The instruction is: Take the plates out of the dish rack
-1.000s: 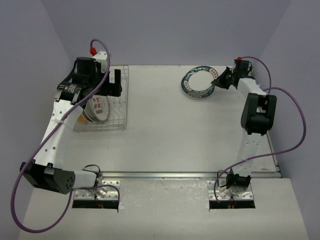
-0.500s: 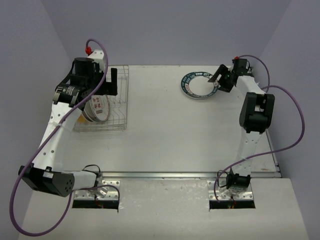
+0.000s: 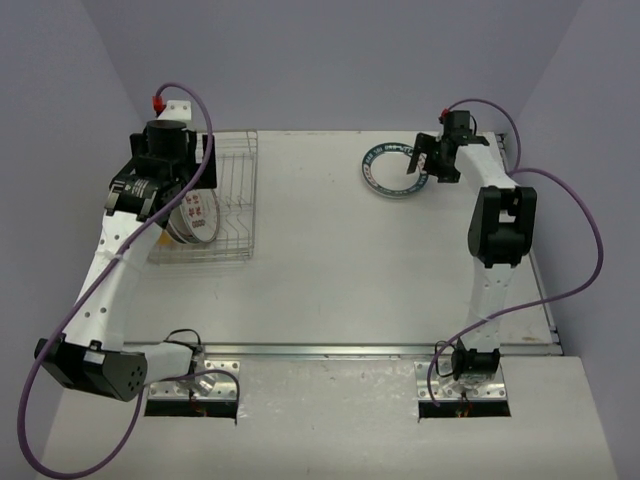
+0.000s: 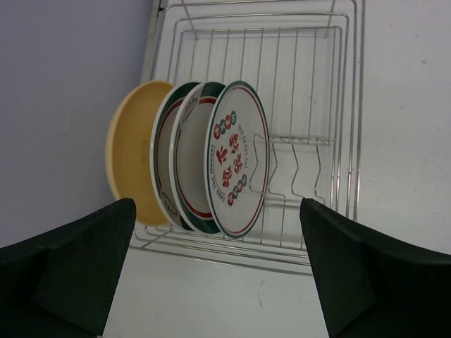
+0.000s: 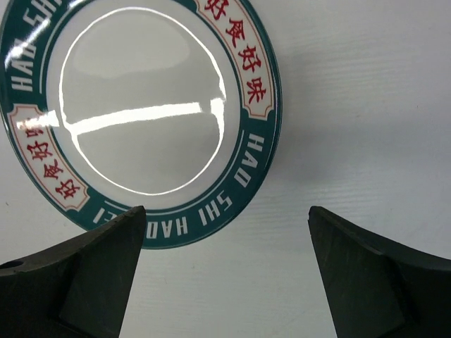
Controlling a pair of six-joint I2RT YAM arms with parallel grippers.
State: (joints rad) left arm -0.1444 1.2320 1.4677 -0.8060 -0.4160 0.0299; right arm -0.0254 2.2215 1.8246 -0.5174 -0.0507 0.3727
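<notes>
The dish rack (image 3: 235,200) (image 4: 303,91) stands at the table's left side. Several plates stand upright in its near-left slots (image 3: 195,215): an orange-tan one (image 4: 130,162) outermost, white ones with green and red rims, and one with red centre marks (image 4: 236,158). My left gripper (image 3: 200,178) (image 4: 217,211) hovers open above them, touching nothing. A teal-rimmed plate (image 3: 380,180) (image 5: 141,105) lies flat on the table at the back right. My right gripper (image 3: 425,160) (image 5: 227,209) hangs open just over its right rim, with nothing between its fingers.
The rack's right-hand slots (image 4: 310,162) hold nothing. Purple walls close in the left, back and right. The table's back edge (image 3: 400,131) runs close behind the flat plate. Purple cables (image 3: 570,270) loop beside both arms.
My right gripper has opened and let go of the teal-rimmed plate, which went from tilted to flat on the table. The left wrist has shifted a little left over the rack.
</notes>
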